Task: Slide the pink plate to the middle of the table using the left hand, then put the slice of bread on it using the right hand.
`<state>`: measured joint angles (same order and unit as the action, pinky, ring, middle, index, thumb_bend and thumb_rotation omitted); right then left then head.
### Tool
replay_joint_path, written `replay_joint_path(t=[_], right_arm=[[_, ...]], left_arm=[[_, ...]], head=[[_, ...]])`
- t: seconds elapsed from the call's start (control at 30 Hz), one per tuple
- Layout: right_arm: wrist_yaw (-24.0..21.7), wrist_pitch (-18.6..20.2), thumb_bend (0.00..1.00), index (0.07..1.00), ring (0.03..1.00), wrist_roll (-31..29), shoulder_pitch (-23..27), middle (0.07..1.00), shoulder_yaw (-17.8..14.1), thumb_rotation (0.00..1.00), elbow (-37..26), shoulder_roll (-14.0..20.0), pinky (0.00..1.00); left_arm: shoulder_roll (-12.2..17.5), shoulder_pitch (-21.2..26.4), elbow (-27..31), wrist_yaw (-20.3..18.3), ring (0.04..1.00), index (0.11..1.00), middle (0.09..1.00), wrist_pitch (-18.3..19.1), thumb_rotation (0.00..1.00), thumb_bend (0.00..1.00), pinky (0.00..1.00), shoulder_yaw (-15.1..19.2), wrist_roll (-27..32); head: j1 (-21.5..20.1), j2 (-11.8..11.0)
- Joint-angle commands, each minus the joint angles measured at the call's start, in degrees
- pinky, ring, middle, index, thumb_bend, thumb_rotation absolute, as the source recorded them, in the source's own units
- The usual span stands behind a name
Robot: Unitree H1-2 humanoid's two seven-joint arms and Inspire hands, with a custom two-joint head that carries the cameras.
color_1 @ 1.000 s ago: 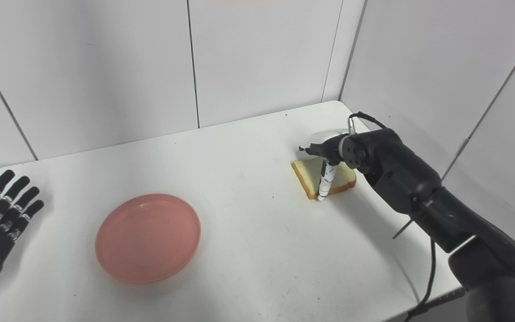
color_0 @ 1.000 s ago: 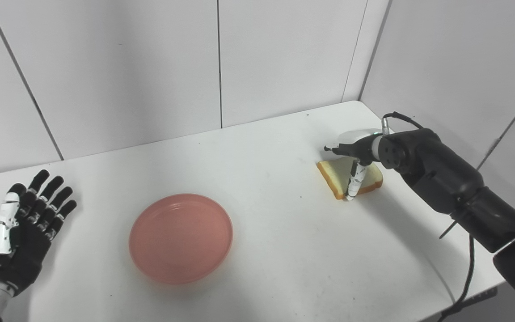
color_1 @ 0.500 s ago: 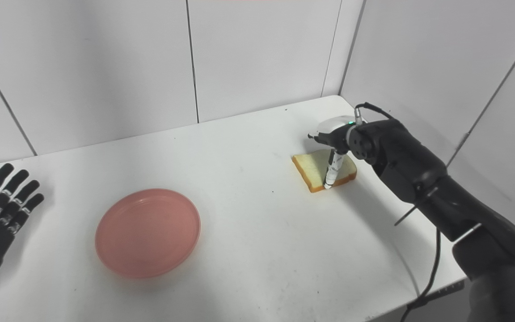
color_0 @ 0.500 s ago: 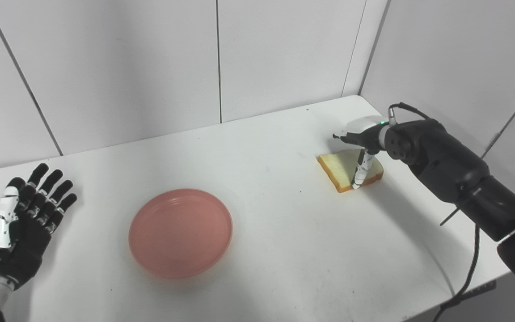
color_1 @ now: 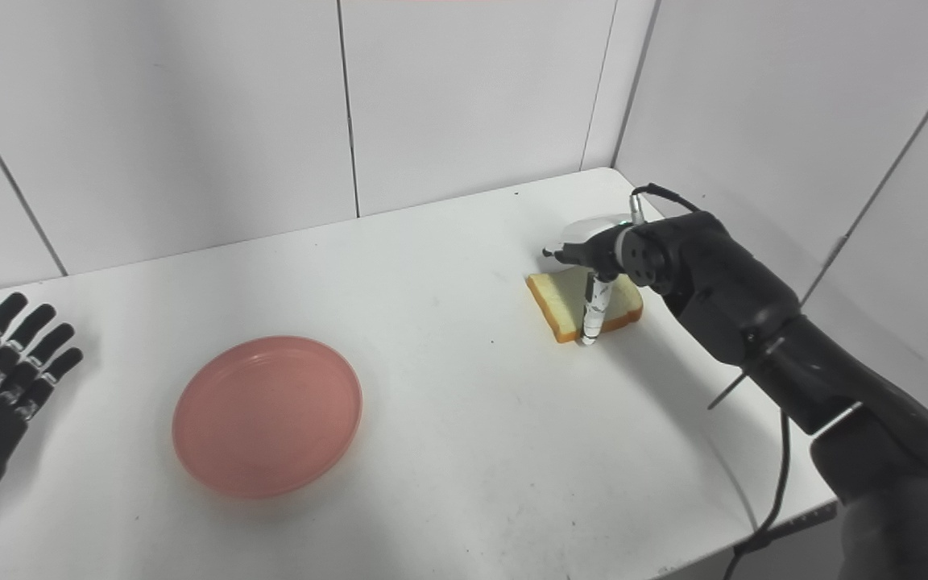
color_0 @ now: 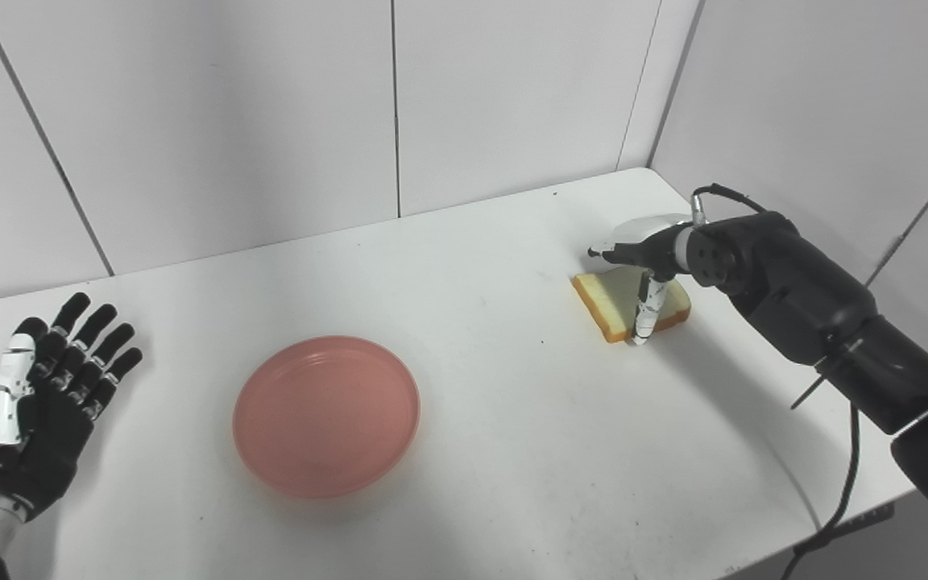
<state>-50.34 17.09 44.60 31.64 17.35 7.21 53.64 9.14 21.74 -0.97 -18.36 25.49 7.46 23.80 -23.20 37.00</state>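
Since the earlier frames the whole view has shifted slightly, which indicates camera motion; the right hand (color_0: 643,270) has changed little relative to the slice of bread (color_0: 621,302), and the pink plate (color_0: 326,416) and left hand (color_0: 37,419) hold their positions on the table (color_0: 512,451). Nearest, by the table's front left corner, the left hand lies flat and empty with its fingers spread wide, well apart from the plate. The pink plate sits left of the table's centre, toward the front edge, with nothing on it. Farther back, near the right edge and toward the far right corner, the slice of bread lies flat on the table. The right hand is over the slice, with one pale finger (color_0: 645,310) pointing straight down at the slice's front edge, at or just beside the crust; the other fingers are only partly in view, reaching left above the slice's back part, so whether it is clamped on the bread cannot be told. Judged risks: a single downward finger may push the slice along the table instead of getting under it, moving it toward the right edge. A grip on the crust alone may let the soft slice bend, tear or slip during the lift. The plate is well apart from the bread, so the carry is long and a weak hold may drop the slice short of the plate.
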Motion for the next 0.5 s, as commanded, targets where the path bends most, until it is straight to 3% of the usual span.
replay_joint_path(t=[0.0, 0.33, 0.47], right_arm=[[0.1, 1.5, 1.00, 0.999, 0.980, 0.9, 1.0, 1.000, -0.5, 0.17, -2.3, 1.0, 0.87], [-2.1, 2.4, 1.00, 0.995, 0.953, 2.2, 1.0, 1.000, 0.0, 0.18, -4.2, 0.2, 0.82], [-1.1, 2.2, 1.00, 0.957, 0.873, 1.9, 0.5, 0.933, -0.5, 0.15, -3.7, -0.4, 0.72]], left_arm=[[0.8, 1.2, 2.0, 0.0, 0.969, 0.986, 0.986, -0.2, 1.00, 0.43, 0.97, 0.4, 1.2], [0.7, 1.1, 2.5, 0.3, 0.972, 0.986, 0.986, 0.3, 1.00, 0.43, 0.97, 0.5, 1.1], [0.7, 1.0, 2.6, 0.3, 0.967, 0.983, 0.983, 0.3, 1.00, 0.43, 0.96, 0.5, 1.2]], head=[[0.1, -0.1], [0.2, -0.1], [0.4, -0.3]])
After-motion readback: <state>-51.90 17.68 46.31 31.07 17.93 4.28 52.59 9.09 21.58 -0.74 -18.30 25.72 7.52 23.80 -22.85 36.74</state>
